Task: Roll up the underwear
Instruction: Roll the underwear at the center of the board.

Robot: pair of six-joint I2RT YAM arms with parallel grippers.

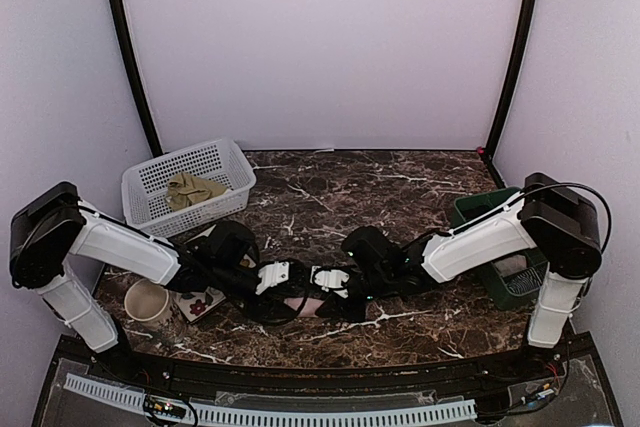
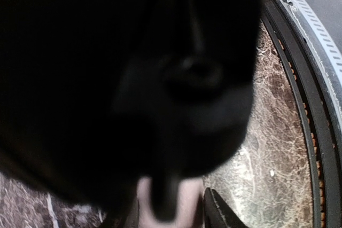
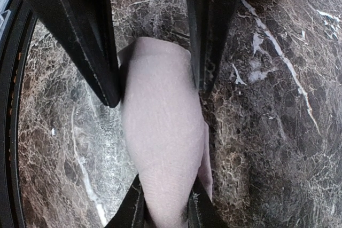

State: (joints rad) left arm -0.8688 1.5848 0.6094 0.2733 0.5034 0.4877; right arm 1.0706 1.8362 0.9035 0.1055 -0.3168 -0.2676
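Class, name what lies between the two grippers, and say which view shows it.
The rolled pink underwear lies between the left gripper and the right gripper, each straddling one end; the right wrist view shows it clearly.

White basket [image 1: 180,154], mug [image 1: 150,304] — green bin [image 1: 470,209]

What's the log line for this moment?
step: rolling | pink underwear: rolled | right tool: shut on it | left tool: straddles other end, grip unclear | olive underwear: in basket
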